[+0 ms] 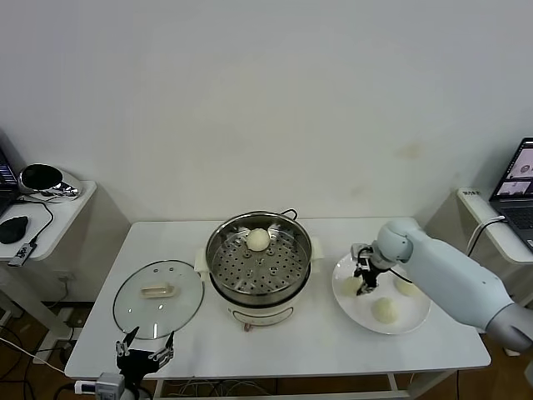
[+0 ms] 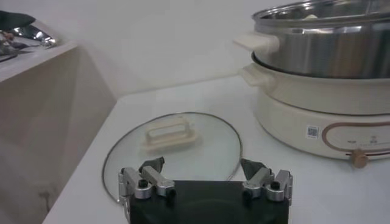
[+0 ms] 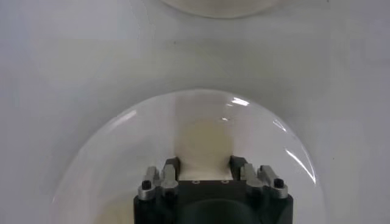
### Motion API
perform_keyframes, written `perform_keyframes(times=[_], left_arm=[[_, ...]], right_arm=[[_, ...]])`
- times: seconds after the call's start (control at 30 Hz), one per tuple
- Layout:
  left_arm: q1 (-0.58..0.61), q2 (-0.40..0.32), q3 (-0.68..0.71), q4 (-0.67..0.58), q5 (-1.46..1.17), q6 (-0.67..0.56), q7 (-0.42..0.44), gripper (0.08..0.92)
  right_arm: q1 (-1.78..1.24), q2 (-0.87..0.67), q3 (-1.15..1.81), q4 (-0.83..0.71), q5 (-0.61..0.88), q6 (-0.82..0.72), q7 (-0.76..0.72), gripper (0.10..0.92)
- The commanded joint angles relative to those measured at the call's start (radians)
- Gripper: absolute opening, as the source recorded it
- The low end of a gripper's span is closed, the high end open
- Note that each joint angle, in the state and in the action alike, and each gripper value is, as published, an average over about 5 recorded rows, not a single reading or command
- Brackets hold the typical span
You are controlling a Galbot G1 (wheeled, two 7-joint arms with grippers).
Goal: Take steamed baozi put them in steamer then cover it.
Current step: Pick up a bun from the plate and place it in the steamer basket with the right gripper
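Note:
The steel steamer (image 1: 260, 265) stands mid-table with one baozi (image 1: 259, 240) on its perforated tray. To its right, a white plate (image 1: 363, 321) carries three baozi. My right gripper (image 1: 365, 282) is down on the plate, shut on the leftmost baozi (image 1: 353, 286). In the right wrist view that baozi (image 3: 204, 137) fills the gap between the fingers (image 3: 172, 165) of the right gripper (image 3: 204, 163). Two more baozi (image 1: 385, 310) (image 1: 406, 287) lie free. The glass cover (image 1: 158, 297) lies flat left of the steamer. My left gripper (image 1: 143, 354) waits open at the cover's near edge, holding nothing.
The left wrist view shows the left gripper (image 2: 203, 167) in front of the cover (image 2: 177, 146) and the steamer's cream base (image 2: 317, 115). A side table (image 1: 50, 225) with a mouse (image 1: 12, 227) stands left. A laptop (image 1: 520, 179) sits right.

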Motion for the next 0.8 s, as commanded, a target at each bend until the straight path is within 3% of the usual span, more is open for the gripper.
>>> perform_keyframes(times=[0.03,0.23,0.4,0.8], left_arm=[[-0.001,0.001,0.001,-0.003,0.005,-0.001,0.000,0.823],[-0.003,0.008,0.005,-0.018,0.010,0.002,-0.001,0.823],[-0.007,0.006,0.002,-0.039,0.014,0.008,-0.008,0.823],[0.003,-0.009,-0.027,-0.098,0.008,0.019,-0.017,0.823]], right_arm=[[0.079,-0.072,-0.039,0.079,0.059,-0.016,-0.012,0.492],[0.322,-0.160,-0.176,0.182,0.183,-0.056,-0.076,0.492],[0.529,-0.141,-0.326,0.220,0.330,-0.107,-0.133,0.492],[0.809,0.158,-0.518,0.161,0.602,-0.217,-0.185,0.492]])
